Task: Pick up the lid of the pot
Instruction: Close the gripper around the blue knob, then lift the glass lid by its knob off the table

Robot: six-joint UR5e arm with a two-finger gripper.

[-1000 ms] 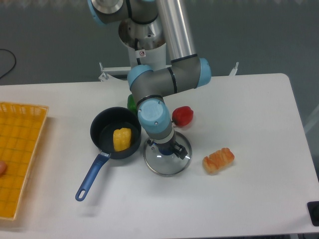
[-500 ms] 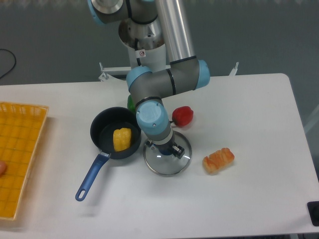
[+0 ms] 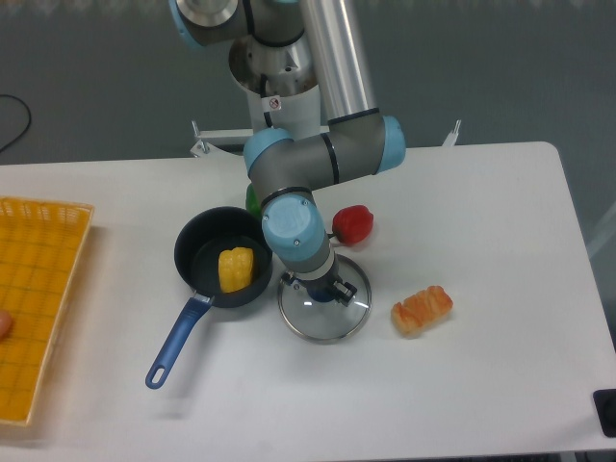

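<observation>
Pot lid (image 3: 324,322), clear and round with a blue knob (image 3: 321,294) on it, lies on the white tabletop (image 3: 500,385) near the middle of the camera view, just beside a black pan (image 3: 183,252). The pincer (image 3: 319,287) reaches down over it from the blue-grey arm (image 3: 303,231), its two fingers low at the knob, one on either side as the view shows them; whether they press on the knob, I cannot tell. The pan's blue handle (image 3: 177,342) points toward the lower left of the view, and a yellow thing (image 3: 236,269) sits inside the pan. Behind the lid, close to the arm, is a red thing (image 3: 353,224); farther back, a green one (image 3: 253,199) shows partly past the arm. On the lid's right side in the view, apart from it, lies a light brown, bread-like piece (image 3: 422,311). A yellow-orange crate (image 3: 43,289) stands at the left edge, with part of a brownish thing (image 3: 5,323) showing in it. At the lower right edge there is a small black block (image 3: 604,402), cut off by the frame.
</observation>
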